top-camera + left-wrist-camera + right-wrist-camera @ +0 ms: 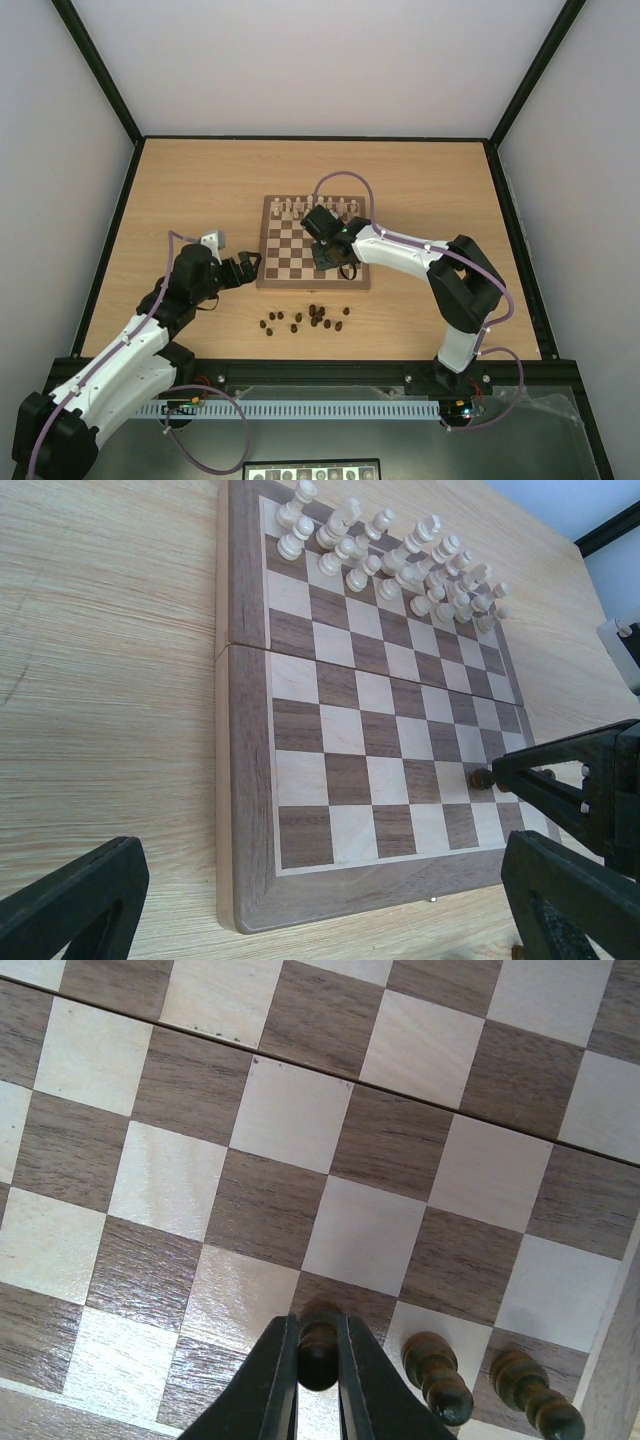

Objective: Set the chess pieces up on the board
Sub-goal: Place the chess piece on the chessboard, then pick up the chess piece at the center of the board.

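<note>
My right gripper (pixel 318 1332) was clamped on one dark piece (pixel 318 1350), both pads pressed against its rounded head, at the bottom centre of the right wrist view. In the overhead view that put it over the right-hand part of the board (pixel 288 262), near its lower edge. Just to the right in the wrist view were two standing dark pieces (pixel 437 1375). The loose dark pieces (pixel 310 320) lay scattered on the table (pixel 180 190) below the board, and the cream pieces (pixel 315 207) lined its top edge.

I judged the piece very light and rigid: turned wood, smooth and a little slippery, narrow enough to twist or pop out of a careless pinch. The head or the neck just under it seemed the best place to hold, leaving the base free to meet the square flat. It would tip easily, and so would its neighbours.

Its long axis ran almost straight at the wrist camera, so I saw it end-on, head up and base toward the board. It looked upright, matching the two beside it. Whether the base touched the square I could not tell.

My left gripper (pixel 248 268) hung spread wide with nothing in it, at the board's left edge in the overhead view.
</note>
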Available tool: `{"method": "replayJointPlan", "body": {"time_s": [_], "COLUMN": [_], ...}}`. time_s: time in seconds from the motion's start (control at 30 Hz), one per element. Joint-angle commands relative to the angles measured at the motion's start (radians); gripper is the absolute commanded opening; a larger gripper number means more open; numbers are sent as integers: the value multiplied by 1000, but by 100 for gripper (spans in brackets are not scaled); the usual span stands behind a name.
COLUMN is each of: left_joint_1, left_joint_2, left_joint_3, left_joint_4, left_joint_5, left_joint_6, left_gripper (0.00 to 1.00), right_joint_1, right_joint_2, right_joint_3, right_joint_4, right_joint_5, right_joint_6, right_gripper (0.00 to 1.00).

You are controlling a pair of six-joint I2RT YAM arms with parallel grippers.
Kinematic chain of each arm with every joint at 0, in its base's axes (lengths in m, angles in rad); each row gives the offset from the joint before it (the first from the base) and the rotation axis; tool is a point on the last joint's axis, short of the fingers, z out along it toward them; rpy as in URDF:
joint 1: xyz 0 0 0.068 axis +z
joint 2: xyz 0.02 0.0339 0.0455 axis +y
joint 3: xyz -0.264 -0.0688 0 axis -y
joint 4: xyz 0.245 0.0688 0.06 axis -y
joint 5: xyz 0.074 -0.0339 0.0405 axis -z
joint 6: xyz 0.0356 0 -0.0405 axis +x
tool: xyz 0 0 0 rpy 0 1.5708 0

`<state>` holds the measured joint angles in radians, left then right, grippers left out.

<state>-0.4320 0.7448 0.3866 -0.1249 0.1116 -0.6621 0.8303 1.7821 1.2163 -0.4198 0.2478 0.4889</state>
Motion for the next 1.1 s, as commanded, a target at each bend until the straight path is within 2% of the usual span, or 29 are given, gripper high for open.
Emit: {"method": "replayJointPlan", "body": {"time_s": [0.0, 0.27, 0.53, 0.67, 0.87, 1.07], "left_joint_1": [-4, -4, -4, -4, -4, -5], "left_joint_2": [5, 0, -1, -2, 20, -4], "left_joint_3": [1, 0, 6, 7, 22, 64], "left_joint_4": [14, 13, 10, 10, 34, -31], "left_joint_5": [-6, -5, -6, -7, -8, -29], "left_joint_6": [4, 3, 1, 0, -8, -16], "left_gripper": [100, 100, 100, 99, 100, 99], "right_joint_1": [-2, -3, -3, -3, -3, -3], "right_joint_2": [4, 7, -15, -39, -162, -302], "right_joint_3": [-14, -19, -17, -12, -21, 11], "right_joint_4": [-16, -19, -27, -32, -36, -63], "right_joint_5": [-6, 4, 17, 21, 6, -69], "right_joint_6": [-12, -12, -9, -11, -27, -48], "right_gripper": [10, 11, 25, 26, 35, 46]}}
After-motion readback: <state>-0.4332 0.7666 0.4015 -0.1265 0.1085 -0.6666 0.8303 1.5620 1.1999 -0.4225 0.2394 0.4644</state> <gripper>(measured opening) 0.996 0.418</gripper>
